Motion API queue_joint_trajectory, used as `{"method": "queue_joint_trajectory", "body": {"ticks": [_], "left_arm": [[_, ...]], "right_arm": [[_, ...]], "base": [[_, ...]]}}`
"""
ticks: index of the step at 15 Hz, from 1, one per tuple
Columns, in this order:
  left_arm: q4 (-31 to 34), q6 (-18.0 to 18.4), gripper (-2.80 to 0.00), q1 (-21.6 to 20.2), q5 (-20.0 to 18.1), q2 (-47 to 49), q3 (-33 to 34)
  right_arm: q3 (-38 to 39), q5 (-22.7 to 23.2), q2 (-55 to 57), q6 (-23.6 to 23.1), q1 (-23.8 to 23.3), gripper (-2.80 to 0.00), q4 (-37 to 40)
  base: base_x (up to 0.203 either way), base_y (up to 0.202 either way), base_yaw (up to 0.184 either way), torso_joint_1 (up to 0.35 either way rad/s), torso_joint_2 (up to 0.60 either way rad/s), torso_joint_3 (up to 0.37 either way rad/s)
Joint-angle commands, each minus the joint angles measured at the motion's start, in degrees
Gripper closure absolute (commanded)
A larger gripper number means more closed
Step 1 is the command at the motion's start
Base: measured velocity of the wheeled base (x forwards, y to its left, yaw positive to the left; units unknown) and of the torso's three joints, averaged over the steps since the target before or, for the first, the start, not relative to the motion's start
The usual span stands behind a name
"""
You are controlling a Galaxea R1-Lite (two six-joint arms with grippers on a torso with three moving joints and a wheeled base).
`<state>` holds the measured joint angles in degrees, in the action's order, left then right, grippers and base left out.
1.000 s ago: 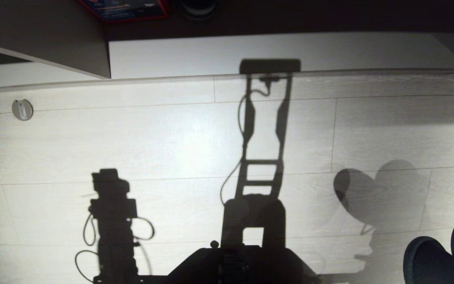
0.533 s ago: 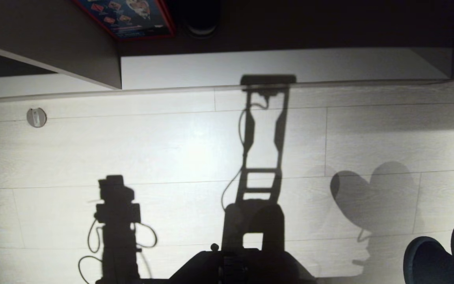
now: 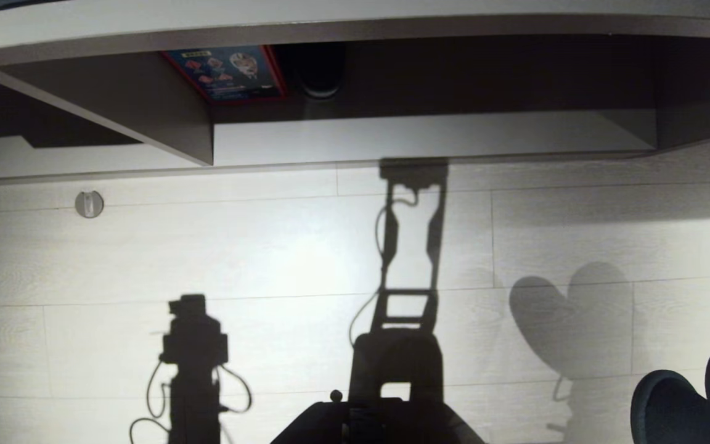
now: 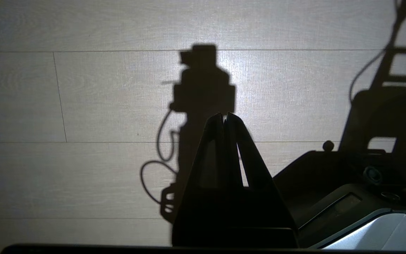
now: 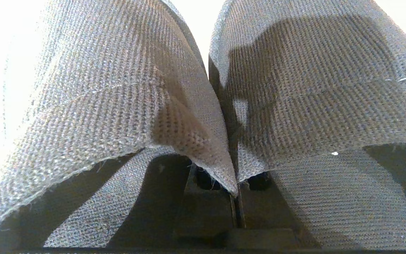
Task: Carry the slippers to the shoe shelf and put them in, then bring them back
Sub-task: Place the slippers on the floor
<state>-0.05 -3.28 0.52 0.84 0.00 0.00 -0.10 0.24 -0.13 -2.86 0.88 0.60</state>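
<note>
Your head camera sits high and looks down at the pale wood floor (image 3: 269, 246), with the shoe shelf (image 3: 429, 132) across the top of the frame and the robot's base (image 3: 379, 422) at the bottom middle. Your left wrist camera looks past the left gripper (image 4: 224, 118) down at the same floor, from much nearer. Both views share the arm's shadow (image 3: 195, 345) on the planks and the base. Your right wrist camera is very close to the slippers (image 5: 294, 88); they fill its frame. The head view catches them at its lower right corner.
</note>
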Motion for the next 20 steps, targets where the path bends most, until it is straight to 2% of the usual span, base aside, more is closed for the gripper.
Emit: {"method": "queue_joint_trajectory", "body": {"ticks": [1, 20], "left_arm": [[0.0, -0.1, 0.0, 0.0, 0.0, 0.0, 0.0], [0.0, -0.1, 0.0, 0.0, 0.0, 0.0, 0.0]], "right_arm": [[0.0, 0.0, 0.1, 0.0, 0.1, 0.0, 0.0], [0.0, 0.0, 0.1, 0.0, 0.1, 0.0, -0.1]], "base": [[0.0, 0.0, 0.0, -0.001, 0.0, 0.196], [0.0, 0.0, 0.0, 0.003, 0.0, 0.203]]}}
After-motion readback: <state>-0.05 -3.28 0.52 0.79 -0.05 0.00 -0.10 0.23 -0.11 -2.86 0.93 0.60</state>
